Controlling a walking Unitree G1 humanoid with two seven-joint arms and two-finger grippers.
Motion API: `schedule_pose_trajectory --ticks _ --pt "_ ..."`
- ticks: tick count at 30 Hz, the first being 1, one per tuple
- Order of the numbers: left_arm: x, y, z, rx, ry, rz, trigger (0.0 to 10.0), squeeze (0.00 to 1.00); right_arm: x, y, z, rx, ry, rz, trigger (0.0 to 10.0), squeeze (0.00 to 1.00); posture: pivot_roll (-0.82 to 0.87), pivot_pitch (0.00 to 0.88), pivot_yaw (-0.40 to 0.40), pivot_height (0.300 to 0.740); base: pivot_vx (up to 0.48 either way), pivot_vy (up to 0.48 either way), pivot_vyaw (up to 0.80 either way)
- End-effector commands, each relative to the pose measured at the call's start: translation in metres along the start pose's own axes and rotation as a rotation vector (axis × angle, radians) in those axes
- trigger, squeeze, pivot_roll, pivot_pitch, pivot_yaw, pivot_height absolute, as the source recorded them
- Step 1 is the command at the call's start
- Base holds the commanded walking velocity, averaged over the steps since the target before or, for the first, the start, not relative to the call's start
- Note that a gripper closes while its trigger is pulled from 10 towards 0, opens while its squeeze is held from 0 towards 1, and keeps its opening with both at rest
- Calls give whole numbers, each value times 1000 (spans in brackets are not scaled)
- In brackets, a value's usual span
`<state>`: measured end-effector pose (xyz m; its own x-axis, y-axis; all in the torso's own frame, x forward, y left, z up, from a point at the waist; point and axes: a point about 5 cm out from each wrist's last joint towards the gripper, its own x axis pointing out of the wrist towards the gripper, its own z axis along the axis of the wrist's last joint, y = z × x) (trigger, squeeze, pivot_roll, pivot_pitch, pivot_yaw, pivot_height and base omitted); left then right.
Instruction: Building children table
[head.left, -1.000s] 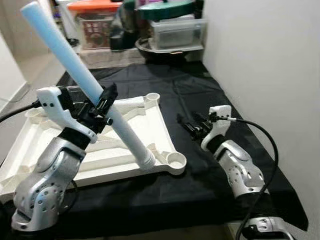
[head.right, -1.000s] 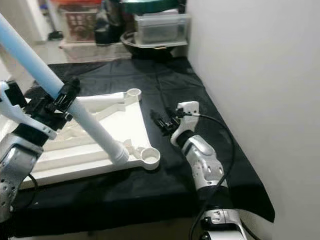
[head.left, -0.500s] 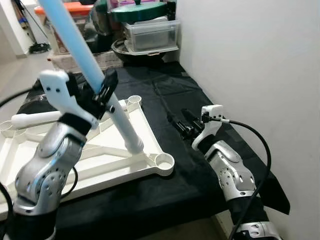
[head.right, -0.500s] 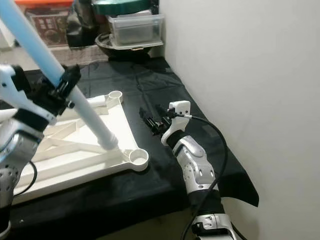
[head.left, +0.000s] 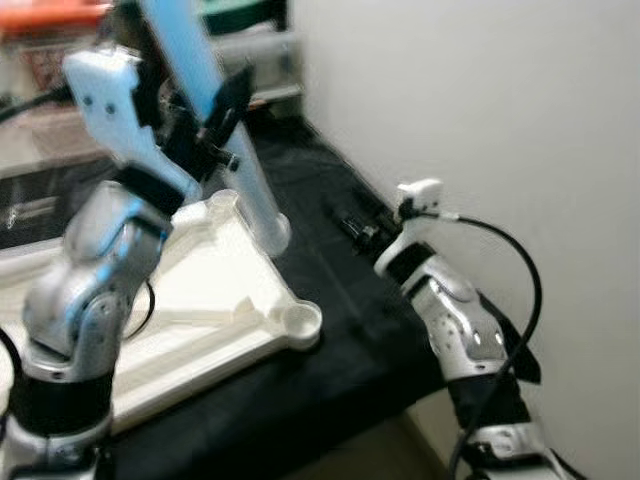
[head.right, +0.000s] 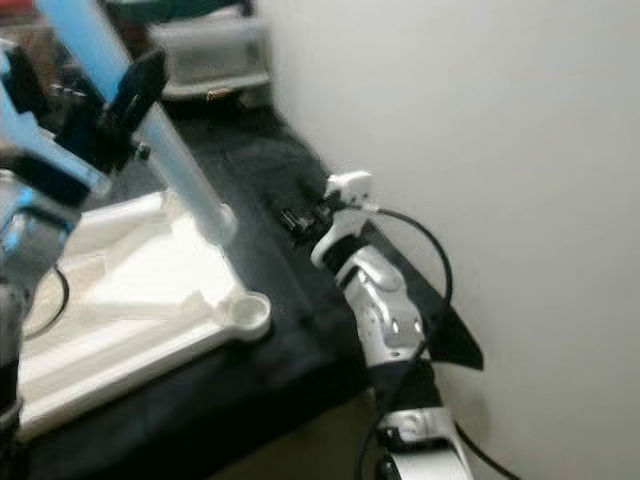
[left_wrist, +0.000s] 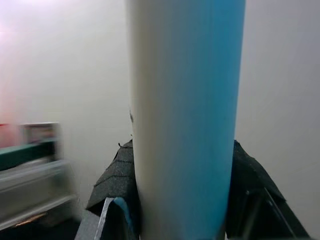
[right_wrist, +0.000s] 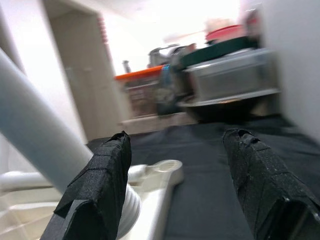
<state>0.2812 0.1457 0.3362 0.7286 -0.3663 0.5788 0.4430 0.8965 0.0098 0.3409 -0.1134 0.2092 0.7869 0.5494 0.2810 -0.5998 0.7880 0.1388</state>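
The white children's table top (head.left: 215, 310) lies upside down on the black cloth, with round leg sockets at its corners (head.left: 301, 321). My left gripper (head.left: 213, 112) is shut on a long table leg (head.left: 243, 176), light blue above and white below, held steeply tilted. In the left wrist view the leg (left_wrist: 185, 115) sits between both black fingers (left_wrist: 118, 176). Its ribbed lower end (right_wrist: 128, 212) hovers close by the far right corner socket (right_wrist: 163, 168). My right gripper (head.left: 356, 226) is open with nothing in it, low over the cloth beside the wall.
A white wall (head.left: 470, 110) runs close along the right side of the table. Clear plastic storage boxes (head.right: 205, 55) and other containers are stacked at the back. The black cloth (head.left: 330, 375) hangs over the near edge.
The camera has swung right and closer. My left gripper has lifted the leg and carried its lower end from the near corner toward the far right corner. The right gripper has risen a little.
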Motion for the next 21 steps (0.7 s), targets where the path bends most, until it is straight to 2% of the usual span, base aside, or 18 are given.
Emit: schedule_pose_trajectory --ticks 1,4,8,12,13,18,21 --pt "-1 6 3 26 -14 21 10000 0 3 4 5 -16 -25 8 10000 0 -17 0 25 740 0 0 -769" --pt "-1 8 2 26 -6 28 10000 0 5 6 7 -17 -38 9 10000 0 -17 0 25 740 0 0 -769" --pt "-1 13 3 36 0 33 10000 0 8 6 10 -22 -26 27 10000 0 -12 0 22 740 0 0 0" --pt "1 17 2 31 18 -10 10000 0 12 1 21 -40 -15 82 10000 0 -8 0 19 740 0 0 0" --pt "1 18 0 28 42 -70 10000 0 13 -5 26 -52 6 124 10000 0 -8 0 18 740 0 0 0" --pt "2 22 -7 -17 94 -190 10000 0 9 -20 30 -62 96 235 10000 0 -8 0 19 740 0 0 0" --pt "2 24 -10 -32 111 -210 10000 0 7 -24 31 -44 113 260 10000 0 -8 0 19 740 0 0 0"
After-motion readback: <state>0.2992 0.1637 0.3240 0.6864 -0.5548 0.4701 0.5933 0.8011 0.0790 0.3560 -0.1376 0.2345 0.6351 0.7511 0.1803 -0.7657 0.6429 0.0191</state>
